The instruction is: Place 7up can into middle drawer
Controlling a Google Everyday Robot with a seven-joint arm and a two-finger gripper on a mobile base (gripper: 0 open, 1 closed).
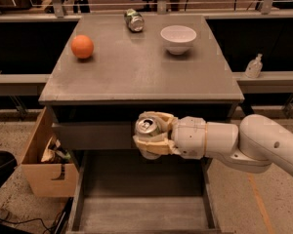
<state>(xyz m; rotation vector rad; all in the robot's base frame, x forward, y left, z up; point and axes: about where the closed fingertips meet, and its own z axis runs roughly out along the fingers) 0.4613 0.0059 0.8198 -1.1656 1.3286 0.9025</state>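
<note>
My gripper (151,135) is shut on the 7up can (146,126), whose shiny pull-tab top faces up. It holds the can upright in front of the cabinet's front edge, above the open middle drawer (141,213). The drawer is pulled out below, wide and grey with a bare floor. My white arm reaches in from the right.
On the grey cabinet top (136,67) stand an orange ball (82,46), a white bowl (178,38) and a dark can on its side (134,20). A cardboard box (44,165) sits on the floor at left. A bottle (254,66) stands on the right ledge.
</note>
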